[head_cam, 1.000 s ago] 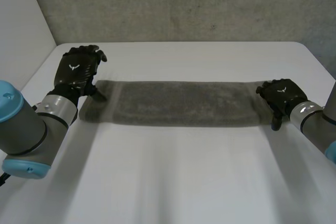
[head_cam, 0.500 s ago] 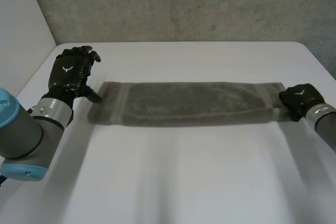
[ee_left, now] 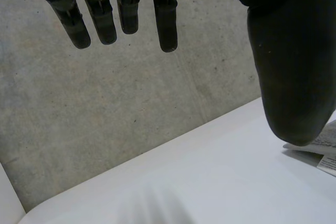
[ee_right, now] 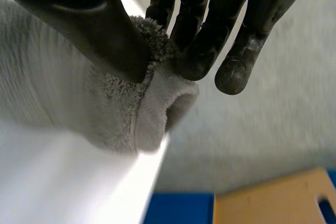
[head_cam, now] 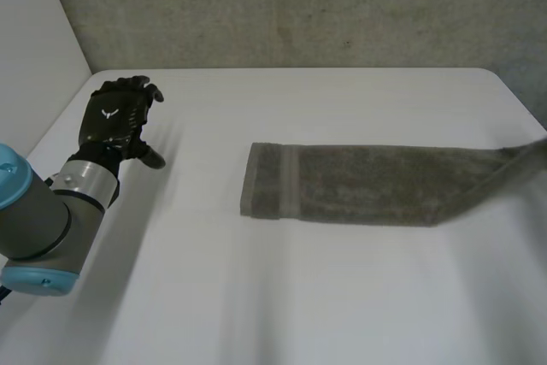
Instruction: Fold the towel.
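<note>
Towel (head_cam: 359,184) lies as a long grey folded strip; right hand (ee_right: 89,24) pinches its end; left hand (head_cam: 115,121) splayed, well apart.

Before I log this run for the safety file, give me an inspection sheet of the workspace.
surface: white table with rounded corners.
job's things: grey towel lies as a long strip on the table's right half, its right end lifted off the table.
clutter: nothing seen.
hands: left hand open, apart from the towel, at the table's left side; right hand pinches the towel's end between thumb and fingers.
cables: nothing seen.
surroundings: concrete wall behind the table; blue surface and tan board beyond its edge.
</note>
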Controlling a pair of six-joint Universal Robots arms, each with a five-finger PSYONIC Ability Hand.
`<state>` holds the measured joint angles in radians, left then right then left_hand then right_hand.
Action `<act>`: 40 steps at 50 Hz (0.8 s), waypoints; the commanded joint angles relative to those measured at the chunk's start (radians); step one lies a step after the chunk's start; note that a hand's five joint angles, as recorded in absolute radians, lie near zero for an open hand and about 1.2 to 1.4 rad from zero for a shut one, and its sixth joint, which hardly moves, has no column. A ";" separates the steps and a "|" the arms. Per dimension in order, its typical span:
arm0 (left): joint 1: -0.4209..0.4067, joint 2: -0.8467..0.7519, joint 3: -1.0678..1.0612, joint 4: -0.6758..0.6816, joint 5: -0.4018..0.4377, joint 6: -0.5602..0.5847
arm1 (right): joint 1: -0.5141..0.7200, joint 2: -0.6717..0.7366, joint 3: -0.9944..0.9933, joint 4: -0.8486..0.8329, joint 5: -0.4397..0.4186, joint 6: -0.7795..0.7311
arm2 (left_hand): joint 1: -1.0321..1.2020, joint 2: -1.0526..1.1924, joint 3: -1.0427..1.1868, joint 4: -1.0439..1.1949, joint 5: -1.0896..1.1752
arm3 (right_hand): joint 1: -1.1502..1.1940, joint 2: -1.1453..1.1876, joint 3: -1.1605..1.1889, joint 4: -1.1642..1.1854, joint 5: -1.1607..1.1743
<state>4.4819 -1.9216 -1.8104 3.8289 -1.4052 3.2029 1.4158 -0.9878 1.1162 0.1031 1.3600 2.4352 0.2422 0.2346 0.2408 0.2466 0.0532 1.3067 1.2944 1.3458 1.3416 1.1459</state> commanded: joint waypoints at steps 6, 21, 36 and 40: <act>0.000 -0.002 -0.001 0.000 0.000 0.000 | 0.683 0.010 -0.001 -0.141 0.030 0.108 | -0.064 -0.056 -0.063 -0.068 -0.049 | 0.090 0.102 0.050 0.055 0.076; -0.004 -0.007 -0.003 0.000 0.002 0.002 | 0.919 0.316 -0.101 -0.177 0.132 -0.136 | -0.064 -0.056 -0.063 -0.068 -0.049 | -0.130 -0.118 -0.169 -0.165 -0.144; -0.004 -0.007 -0.003 -0.002 0.002 0.002 | 0.802 0.034 -0.009 -0.175 0.114 0.209 | -0.064 -0.056 -0.063 -0.068 -0.049 | -1.132 -1.120 -1.171 -1.167 -1.146; -0.007 -0.008 -0.004 -0.002 0.002 0.002 | 0.700 -0.075 0.120 -0.189 0.103 0.324 | -0.064 -0.056 -0.063 -0.068 -0.049 | -1.132 -1.120 -1.171 -1.167 -1.146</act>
<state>4.4772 -1.9283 -1.8134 3.8272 -1.4035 3.2043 2.2397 -0.9206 1.0915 -0.0731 1.4806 2.5852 0.2422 0.2346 0.2408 0.2466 0.0531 0.2366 0.2505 0.2419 0.2484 0.0546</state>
